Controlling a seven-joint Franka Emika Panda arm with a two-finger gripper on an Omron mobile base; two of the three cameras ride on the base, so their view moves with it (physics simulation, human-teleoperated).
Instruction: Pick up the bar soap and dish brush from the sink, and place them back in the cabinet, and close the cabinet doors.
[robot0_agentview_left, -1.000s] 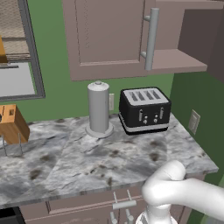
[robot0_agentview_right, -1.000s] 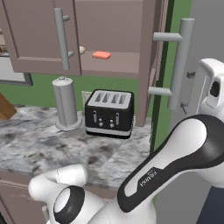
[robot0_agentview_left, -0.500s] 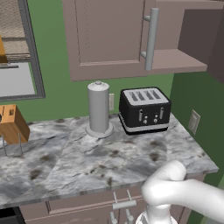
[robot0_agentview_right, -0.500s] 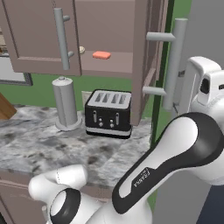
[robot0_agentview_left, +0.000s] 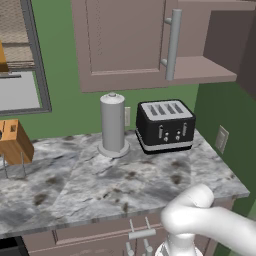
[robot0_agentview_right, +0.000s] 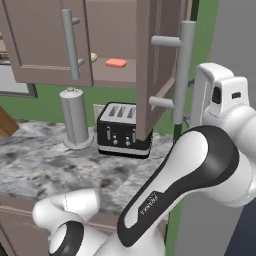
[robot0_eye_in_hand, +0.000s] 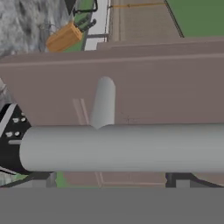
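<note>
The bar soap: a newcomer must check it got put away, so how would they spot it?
Look inside the open mauve-brown wall cabinet above the black toaster. On its lower shelf lies the bar soap, a small salmon-pink block, the only bright-coloured thing there.

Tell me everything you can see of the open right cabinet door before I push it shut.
The right cabinet door is a tall mauve-brown panel, seen nearly edge-on in the right base view, swung out from the cabinet toward the arm. A long grey cylindrical bar handle stands vertical on two short posts. In the hand view that bar lies across the picture, very close, with the door face behind it. The open claw sits right at the handle; contact cannot be told. The door's lower edge hangs in front of the toaster.
</note>
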